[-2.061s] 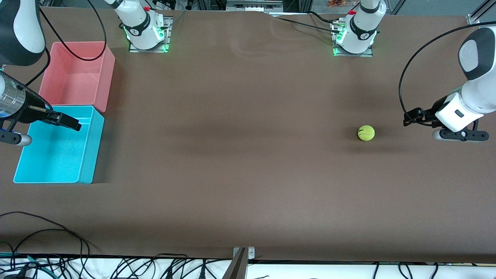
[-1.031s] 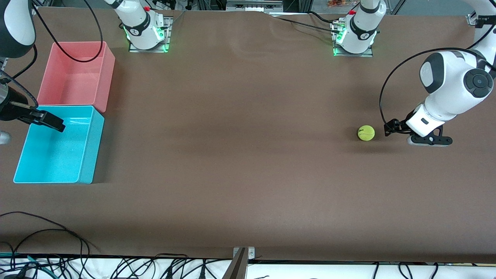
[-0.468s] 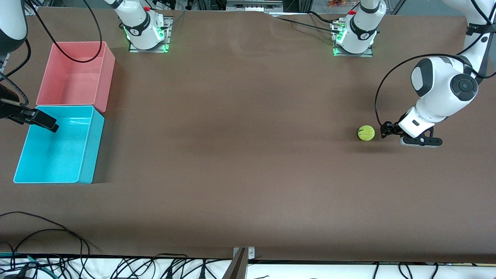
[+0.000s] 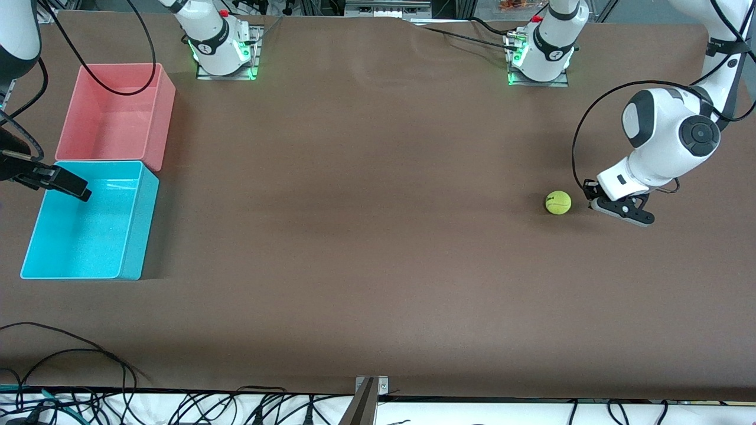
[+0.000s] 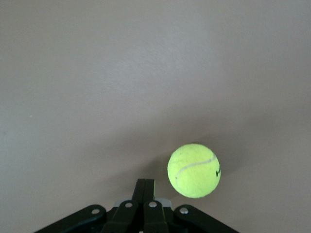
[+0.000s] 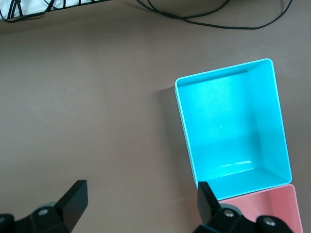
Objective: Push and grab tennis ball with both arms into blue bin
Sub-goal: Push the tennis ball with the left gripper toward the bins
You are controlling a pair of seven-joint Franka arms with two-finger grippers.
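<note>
A: We log the small fuzzy yellow-green tennis ball (image 4: 558, 202) on the brown table (image 4: 366, 248), toward the left arm's end and well apart from the rectangular cyan-blue plastic bin (image 4: 131, 241) at the right arm's end. The pink plastic bin (image 4: 165, 112) sits touching the blue one, farther from the front camera.

B: Left gripper (image 4: 590, 195)?

A: Still well above the table, just beside the ball on the side away from the bins. In the left wrist view its black fingers (image 5: 144, 190) are pressed together with nothing between them, and the ball (image 5: 194, 170) sits off to one side of the tips, not in line.

B: So we read this as the push step, using the closed fingers as a paddle.

A: Agreed. To do it well we want the tips centred on the ball before contact; an off-centre touch would likely send it rolling at an angle. We also want the push aimed along the table at the blue bin, and gentle, since a ball on a flat cloth should run freely.

B: Right gripper (image 6: 138, 204)?

A: Waiting over the table by the blue bin's outer edge, fingers spread wide, empty. We judge it placed to receive the ball, so speed matters: too fast and it may roll past.
</note>
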